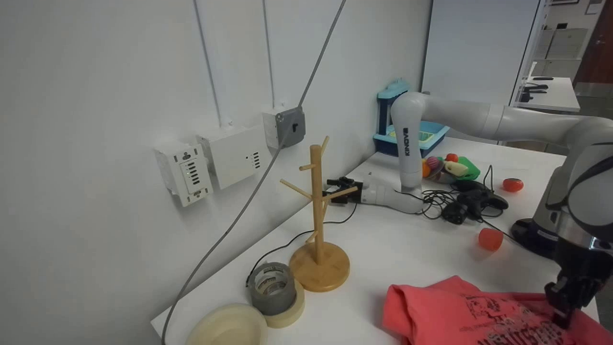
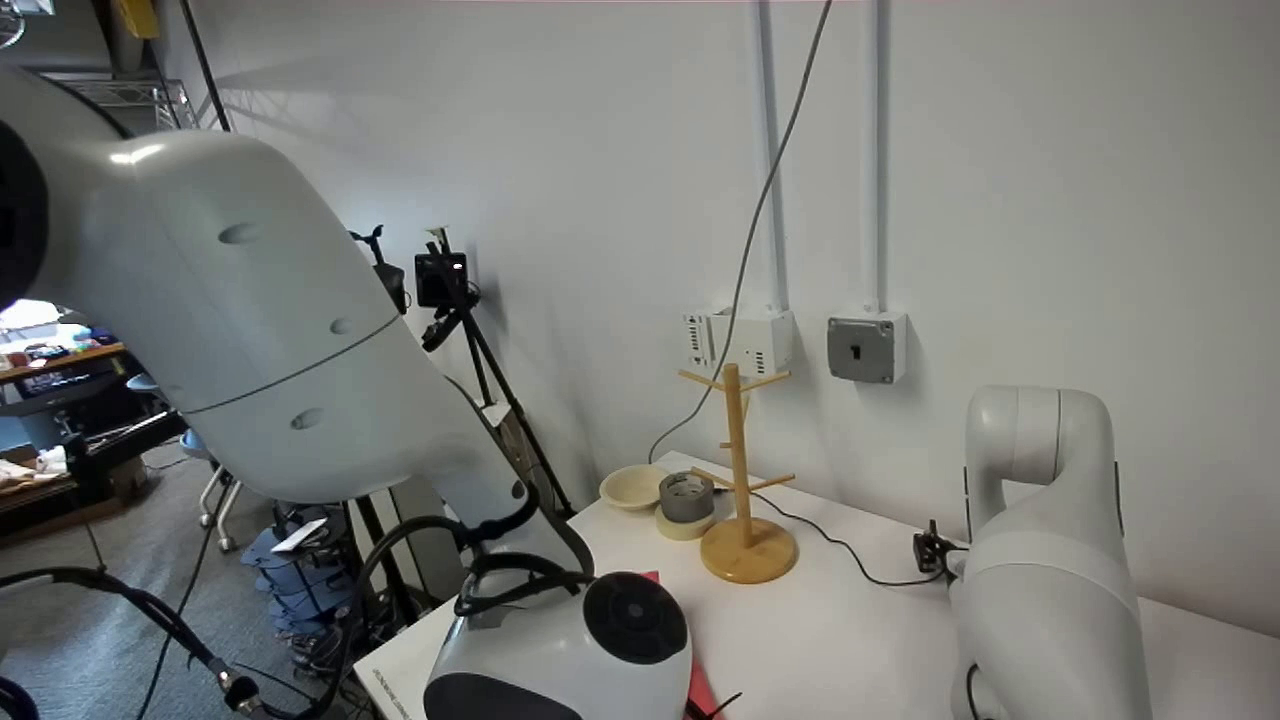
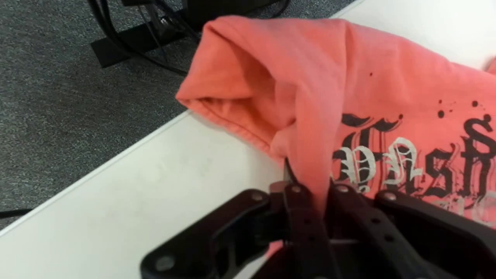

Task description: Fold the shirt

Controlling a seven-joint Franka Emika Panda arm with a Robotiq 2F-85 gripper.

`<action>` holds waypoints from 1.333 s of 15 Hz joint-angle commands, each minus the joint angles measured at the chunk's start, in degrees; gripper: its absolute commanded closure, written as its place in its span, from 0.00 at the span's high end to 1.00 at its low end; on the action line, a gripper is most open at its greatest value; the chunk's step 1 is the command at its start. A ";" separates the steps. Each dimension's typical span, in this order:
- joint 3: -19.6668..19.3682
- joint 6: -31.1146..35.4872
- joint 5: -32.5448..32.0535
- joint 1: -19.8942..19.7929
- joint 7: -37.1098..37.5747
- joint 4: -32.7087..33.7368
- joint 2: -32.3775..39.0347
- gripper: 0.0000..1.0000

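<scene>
Coral-red and rumpled, the shirt (image 1: 459, 314) lies on the table (image 1: 383, 249), at four o'clock from the wooden stand (image 1: 318, 225) in an exterior view, the gripper (image 3: 312, 182) pinching a fold.

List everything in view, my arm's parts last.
Shirt: 1, coral-red, on white table
Cup-like object: 1, red, near shirt
Wooden stand: 1, tan, on table
Tape rolls: 2, grey atop cream, beside stand
Bowl: 1, cream, beside rolls
Second arm: 1, pale grey, over table
Cabled devices: count unclear, black, by second arm
Round object: 1, red, near devices
Tub: 1, blue, by wall
Toy-like food: several, mixed, near tub
Wall boxes: 3, white and grey, on wall
Hanging cable: 1, grey, before wall
Background items: many, mixed, beyond table
Arm: 1, white, over table
Gripper: 1, black, closed on shirt
</scene>
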 commanded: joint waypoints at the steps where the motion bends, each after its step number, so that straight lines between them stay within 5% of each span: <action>1: -5.50 -7.52 -9.54 4.89 7.14 0.45 -5.65 0.02; 8: -8.20 -23.21 -21.51 10.81 15.40 11.04 -11.00 0.02; 20: -1.38 -31.19 -21.91 19.65 15.40 26.46 0.33 0.02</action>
